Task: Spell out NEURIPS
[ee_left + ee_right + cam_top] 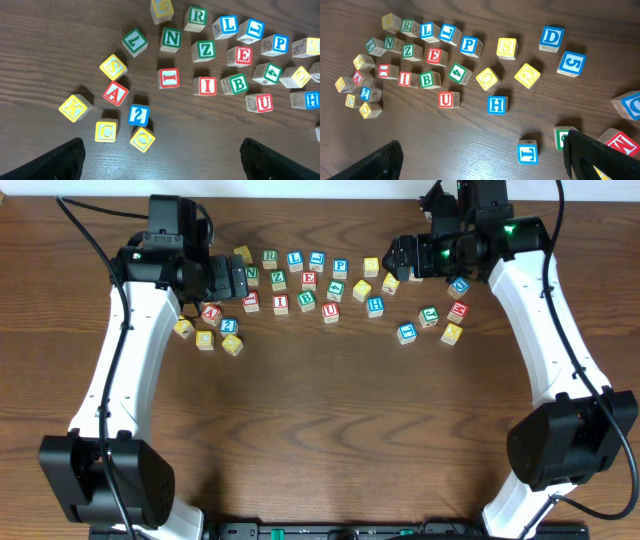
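Bare table (330, 430) on the near side gives me free passage. N (171, 39) is crowded by Z (204, 50) just beside it; U (260, 103) is open in front, with B (237, 83) and 4 (271, 73) close behind it.

The green R cube (196, 17) is found closest to the far edge of the desk, left of the middle. The green N cube (171, 39) is set just beside it, a little nearer the front and the left edge. The blue P cube (277, 45) is placed further right in the same far row. The red E cube (242, 56) is seen just in front of that row, between R and P. The red I cube (206, 86) is positioned nearer the front, and the red U cube (261, 103), slightly turned, is set nearest the front edge. The yellow S cube (506, 48) is placed right of P, apart from it. All seven are rested flat on the desk, letters up, unstacked and not yet lined up.
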